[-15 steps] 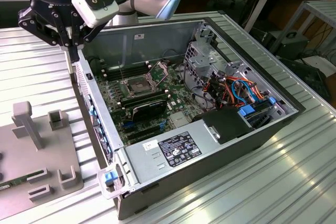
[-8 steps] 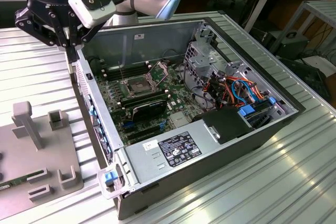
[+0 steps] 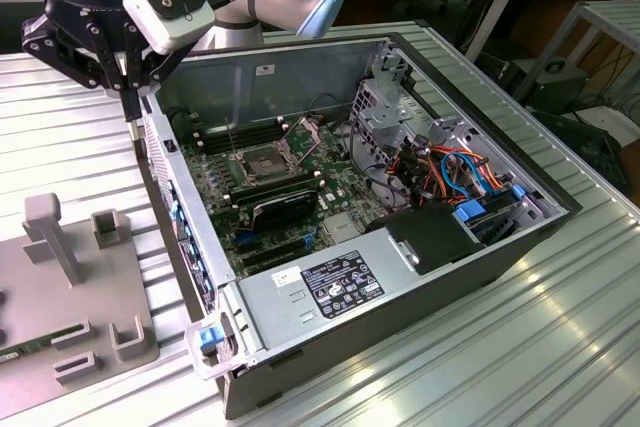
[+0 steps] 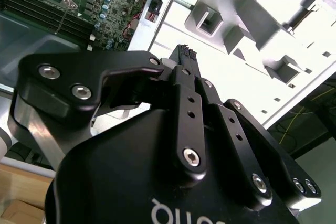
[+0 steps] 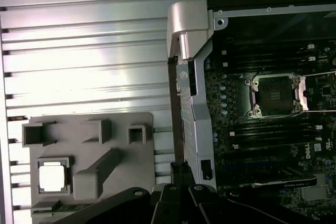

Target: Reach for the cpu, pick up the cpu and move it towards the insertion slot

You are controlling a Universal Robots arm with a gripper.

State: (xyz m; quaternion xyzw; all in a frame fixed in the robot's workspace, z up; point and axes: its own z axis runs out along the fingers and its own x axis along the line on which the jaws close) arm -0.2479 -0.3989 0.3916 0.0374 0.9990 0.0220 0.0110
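Since the cpu [image 5: 52,177] lay in its pocket on the grey fixture plate [image 5: 142,182], well apart from the insertion slot [image 5: 273,95], the reach probably wanted a square, centred approach. Gripper [image 5: 181,167] fingers were together and held nothing. Count: one cpu, one slot, one plate.

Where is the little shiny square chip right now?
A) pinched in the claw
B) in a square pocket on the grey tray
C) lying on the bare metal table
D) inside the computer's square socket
B: in the first wrist view, the cpu sits in a square pocket of the grey tray, apart from the claw and from the dark-centred insertion slot.
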